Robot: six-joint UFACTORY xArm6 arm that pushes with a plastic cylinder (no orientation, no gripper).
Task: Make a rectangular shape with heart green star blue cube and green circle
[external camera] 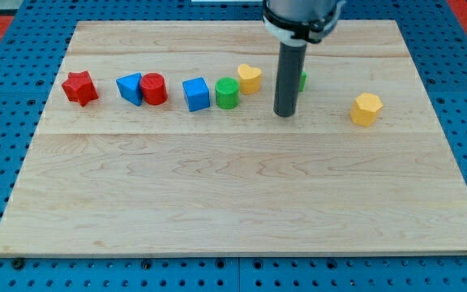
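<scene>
My tip [284, 113] rests on the board right of centre in the upper half. The yellow heart [250, 79] lies just left of the rod. The green circle [227, 93] sits below-left of the heart, touching or nearly touching it. The blue cube [195, 94] stands just left of the green circle. A sliver of the green star [302, 80] shows at the rod's right edge; the rod hides most of it. My tip is apart from the heart, about 40 px to its right and below it.
A red star [80, 88] lies at the far left. A blue triangular block [130, 87] and a red cylinder [154, 89] touch each other left of the cube. A yellow hexagon [366, 109] lies at the right. The wooden board [233, 195] sits on a blue pegboard.
</scene>
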